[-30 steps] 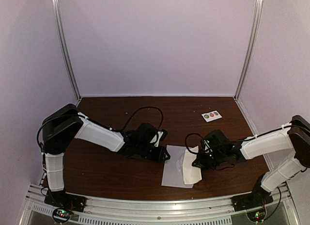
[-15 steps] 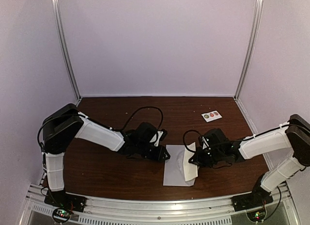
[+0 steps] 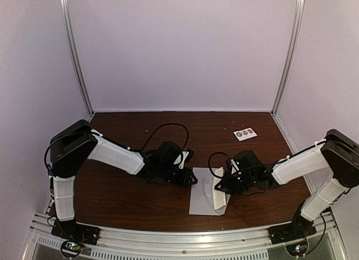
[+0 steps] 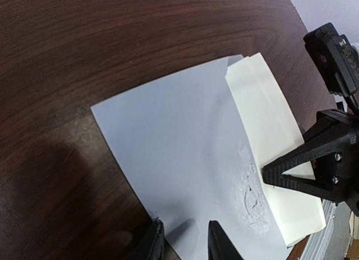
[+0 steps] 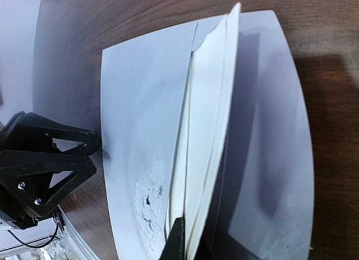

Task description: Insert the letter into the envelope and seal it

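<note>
The pale grey envelope [image 3: 202, 203] lies flat on the dark wooden table, with a torn rough patch [image 4: 252, 198] on its upper face. My left gripper [image 4: 184, 243] is low at the envelope's left edge. One fingertip [image 4: 216, 240] rests on the paper and the other sits at its edge, with the jaws apart. My right gripper [image 5: 185, 243] is shut on the cream folded letter [image 5: 207, 114]. It holds the letter on edge over the right part of the envelope [image 5: 140, 114], beside a slit in the face. Whether the letter's edge is inside the envelope cannot be told.
A small white card with round stickers [image 3: 245, 133] lies at the back right of the table [image 3: 123, 131]. Pale walls and metal posts enclose the back and sides. A metal rail [image 3: 179, 237] runs along the near edge.
My right gripper has moved left with the letter, further over the envelope, and the letter stands more on edge. The left arm has stayed in place.
</note>
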